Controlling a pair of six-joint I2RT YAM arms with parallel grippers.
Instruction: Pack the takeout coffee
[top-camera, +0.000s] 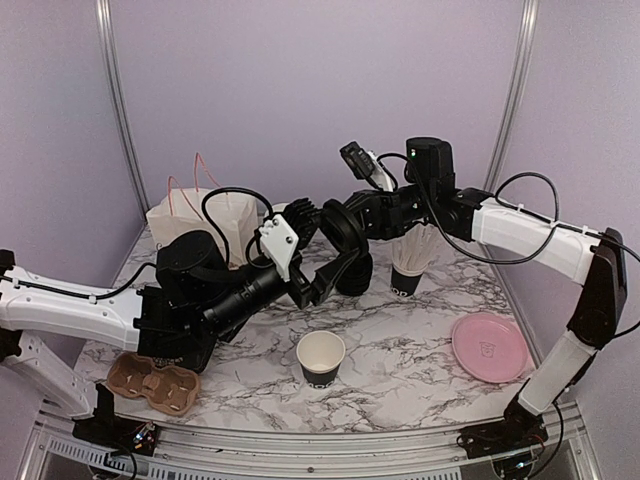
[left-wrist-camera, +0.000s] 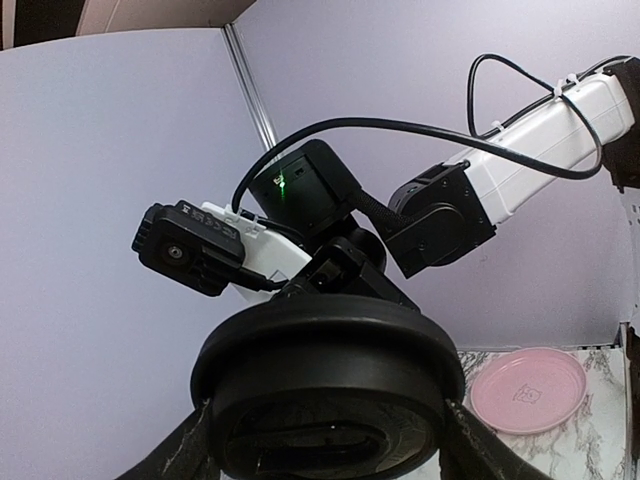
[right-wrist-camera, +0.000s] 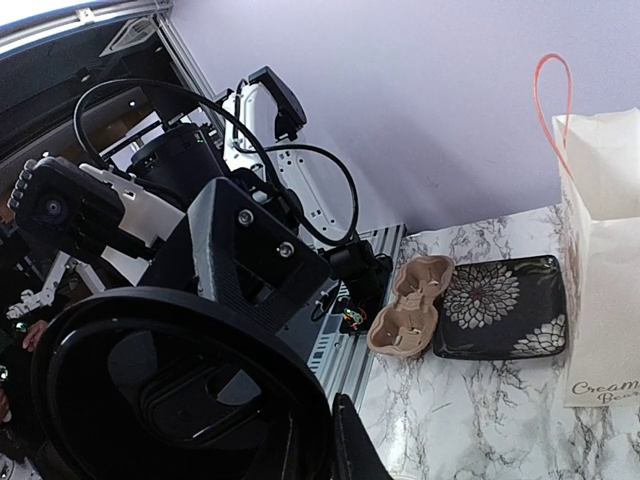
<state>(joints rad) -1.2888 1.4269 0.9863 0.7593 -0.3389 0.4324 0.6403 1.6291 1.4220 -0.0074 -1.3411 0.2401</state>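
Coffee lid (left-wrist-camera: 330, 380) midair, clear of cup (top-camera: 321, 358), right pincer seemingly clamping its rim, left pincer part open around it.

Marble table (top-camera: 400, 330) bears cup (top-camera: 321, 358), carrier (top-camera: 153, 383), pink plate (top-camera: 489, 346), bag (top-camera: 175, 222).

I'm seeing a white paper bag (top-camera: 190, 215) with pink handles standing back left on the marble table (top-camera: 400, 340). A cardboard cup carrier (top-camera: 153, 383) is lying at the near left edge, just beside a black floral plate (right-wrist-camera: 500, 305). A pink plate (top-camera: 490, 347) is sitting near right. A cup of white straws (top-camera: 412, 262) is standing mid-back.
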